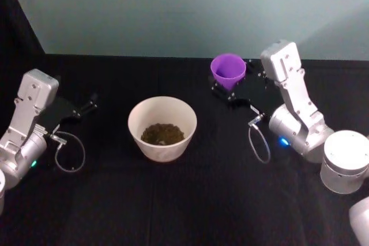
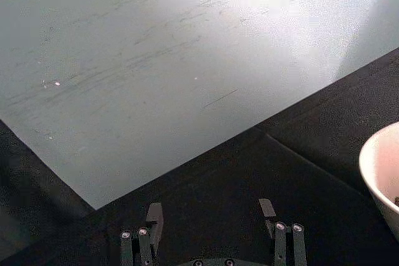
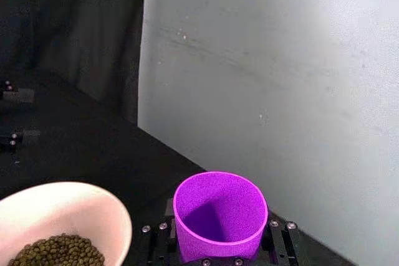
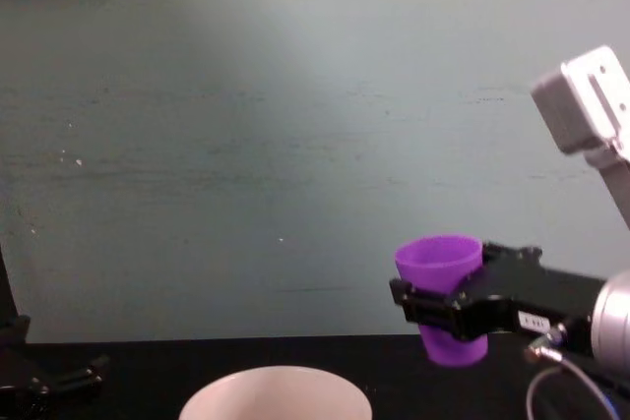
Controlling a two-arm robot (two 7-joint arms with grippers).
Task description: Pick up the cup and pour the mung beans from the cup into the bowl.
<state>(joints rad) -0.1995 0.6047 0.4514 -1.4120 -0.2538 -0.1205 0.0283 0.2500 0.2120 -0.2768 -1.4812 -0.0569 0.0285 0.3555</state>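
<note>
Pale green wall [image 4: 246,145] behind black table [image 1: 190,200].

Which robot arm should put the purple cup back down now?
Probably the right: its end effector already holds the empty cup upright. The mung beans lie in the bowl. The left end effector is open, off aside.

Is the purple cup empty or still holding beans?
Empty: the cup, upright in the right gripper, shows a bare purple inside. The mung beans lie in the bowl.
</note>
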